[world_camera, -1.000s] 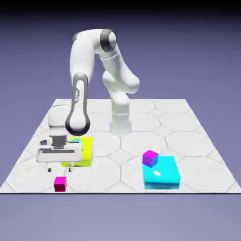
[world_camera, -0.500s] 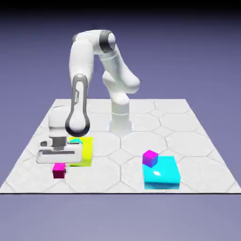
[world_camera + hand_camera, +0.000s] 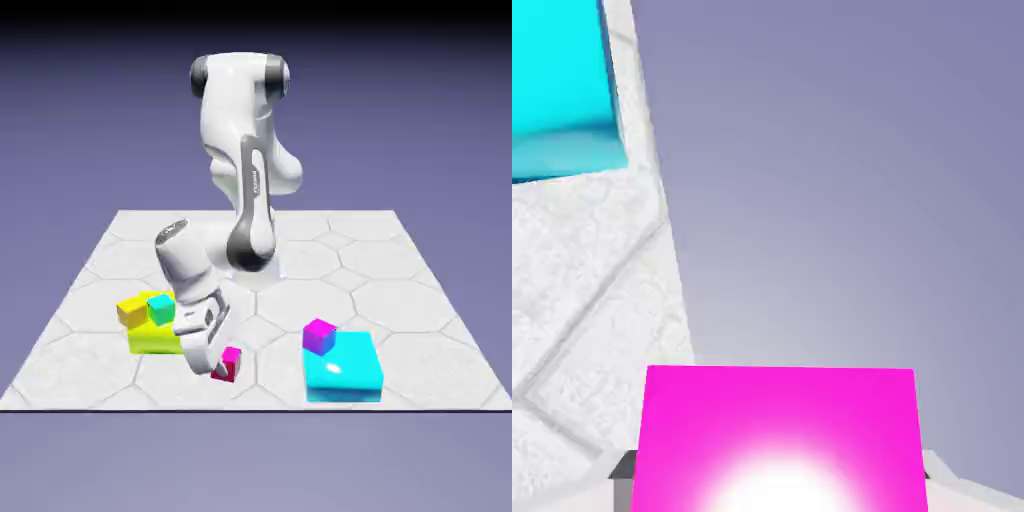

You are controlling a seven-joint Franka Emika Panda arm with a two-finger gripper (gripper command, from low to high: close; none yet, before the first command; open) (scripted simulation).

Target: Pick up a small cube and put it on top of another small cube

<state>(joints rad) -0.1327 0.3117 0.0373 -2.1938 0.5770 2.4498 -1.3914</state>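
The pink cube (image 3: 226, 366) is already picked up, pinched snugly in the pincer (image 3: 776, 480), jaws closed on its sides, out between the yellow block (image 3: 155, 340) and the blue block (image 3: 343, 365); what's left, I'd say, is carrying it over and setting it on the purple cube (image 3: 319, 337)

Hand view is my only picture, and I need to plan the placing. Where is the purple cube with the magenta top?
Observer: In the exterior view, the purple cube is at the far corner of the cyan block, on the exterior view's left.
Operator: I see the pink cube between the fingertips. Is the hand upright?
Observer: No, the hand leans.
Operator: Anything on the far side from the cyan block?
Observer: Yes, a teal cube shows by the yellow block, toward the exterior view's left.
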